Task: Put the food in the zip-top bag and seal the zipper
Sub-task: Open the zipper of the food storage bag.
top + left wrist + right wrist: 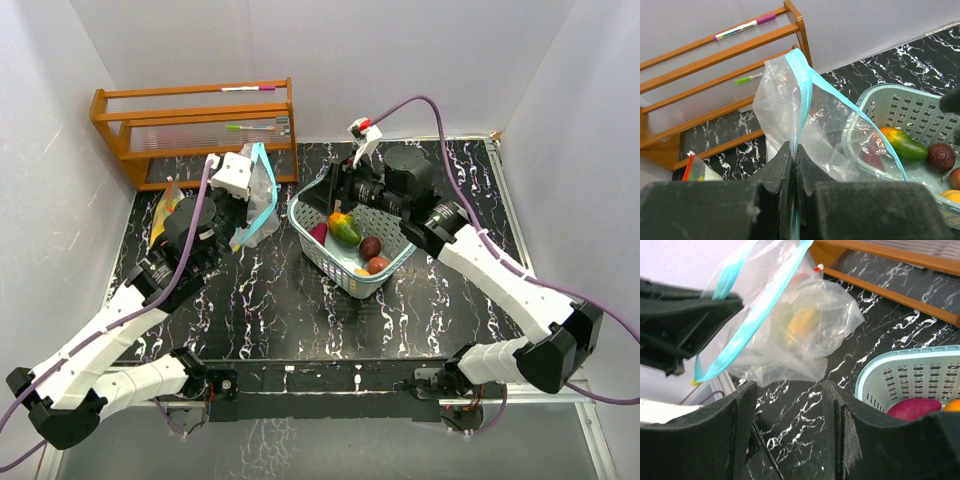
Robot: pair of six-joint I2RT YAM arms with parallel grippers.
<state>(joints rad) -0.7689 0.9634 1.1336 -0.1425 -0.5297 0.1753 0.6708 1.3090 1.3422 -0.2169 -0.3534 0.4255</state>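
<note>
Step in hand: opening the bag. The zipper is not sealed.

Left tool (pixel 792 150) is clamped together on the zip-top bag (pixel 810 115), pinching one side near the blue zipper strip. It holds the bag up off the counter (pixel 250 300) in front of the wooden rack (pixel 190 125), with the mouth gaping toward the basket. A yellow shape shows through the plastic in the right wrist view. Can't tell if it is inside the bag or behind it.

Right tool (pixel 787 390) has its fingers apart with nothing between them, touching nothing. It hangs over the far-left rim of the teal mesh basket (pixel 395 275), between basket and bag.

Most of the food visible sits in the basket:
- mango (pixel 345 230)
- dark red round fruit (pixel 370 247)
- red-orange round fruit (pixel 379 264)
- magenta piece (pixel 320 233) against the left wall
- a bit of yellow low in the basket, too hidden to name

Next move, as I judge it: right tool moves over to the bag and closes on the free side of its mouth. It then pulls the bag mouth open. The mouth is floppy and held by one side only, so it needs opening before any food goes in. The left grip must hold steady while this happens. Sealing comes last and likely needs both tools on the strip.
</note>
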